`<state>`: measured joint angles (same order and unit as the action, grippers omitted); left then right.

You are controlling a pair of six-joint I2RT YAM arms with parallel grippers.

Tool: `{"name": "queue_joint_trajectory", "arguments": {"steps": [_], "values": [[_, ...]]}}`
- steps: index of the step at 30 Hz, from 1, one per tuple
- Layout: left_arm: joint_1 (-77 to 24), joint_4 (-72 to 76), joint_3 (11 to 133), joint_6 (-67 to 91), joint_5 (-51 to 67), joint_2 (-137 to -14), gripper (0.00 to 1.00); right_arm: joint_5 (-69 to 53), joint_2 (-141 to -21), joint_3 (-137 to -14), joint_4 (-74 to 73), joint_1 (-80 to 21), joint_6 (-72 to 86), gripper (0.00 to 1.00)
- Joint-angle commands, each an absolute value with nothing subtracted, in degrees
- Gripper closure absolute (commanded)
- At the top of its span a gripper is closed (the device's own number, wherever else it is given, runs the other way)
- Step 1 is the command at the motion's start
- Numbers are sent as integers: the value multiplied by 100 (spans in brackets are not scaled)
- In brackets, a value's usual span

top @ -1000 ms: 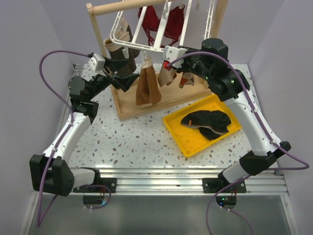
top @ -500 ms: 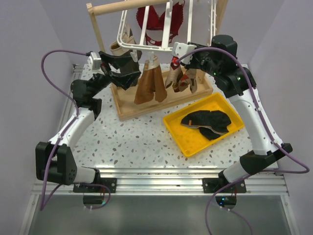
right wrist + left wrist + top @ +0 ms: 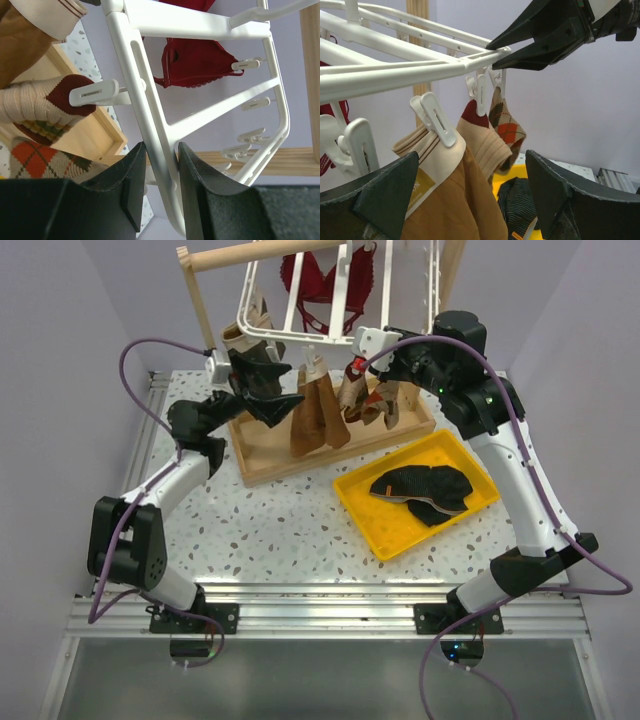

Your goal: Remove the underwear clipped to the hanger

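The white hanger [image 3: 300, 310] hangs tilted from the wooden stand. My right gripper [image 3: 357, 346] is shut on its near right corner rail; the right wrist view shows both fingers clamped on the white rail [image 3: 161, 147]. Brown underwear [image 3: 318, 415] with a beige waistband hangs from a clip. My left gripper [image 3: 285, 390] is open beside it; in the left wrist view the brown underwear [image 3: 455, 200] hangs between the open jaws, untouched, under its white clip [image 3: 437, 120]. Dark underwear [image 3: 425, 490] lies in the yellow tray [image 3: 370, 515].
Argyle socks [image 3: 507, 125] hang clipped next to the brown underwear. A red bra [image 3: 200, 62] hangs at the hanger's far side. The wooden stand's base tray [image 3: 270, 455] sits under the hanger, its post [image 3: 195, 290] at left.
The right gripper has shifted the hanger's corner, and the clothes swung with it. My left arm has moved right, bringing its open jaws around the brown underwear.
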<state>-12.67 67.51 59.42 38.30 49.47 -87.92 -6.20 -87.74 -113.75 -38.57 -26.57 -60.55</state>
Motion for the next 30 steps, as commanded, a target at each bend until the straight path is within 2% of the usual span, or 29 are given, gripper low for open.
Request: {"name": "queue_joint_trajectory", "arguments": {"steps": [1, 8, 19, 30], "values": [[-1344, 7005, 6275, 3481, 4597, -8877, 9, -721, -8596, -11593, -3797, -2610, -5889, 66], [-1529, 6610, 6767, 3498, 4149, -9245, 9, -765, -8605, -11663, -3832, -2619, -5818, 66], [-1538, 7005, 7233, 4754, 4122, -9896, 14, -817, -8561, -11637, -3867, -2610, -5818, 66], [-1538, 7471, 7312, 5379, 3938, -9888, 12, -844, -8525, -11575, -3858, -2610, -5792, 66]]}}
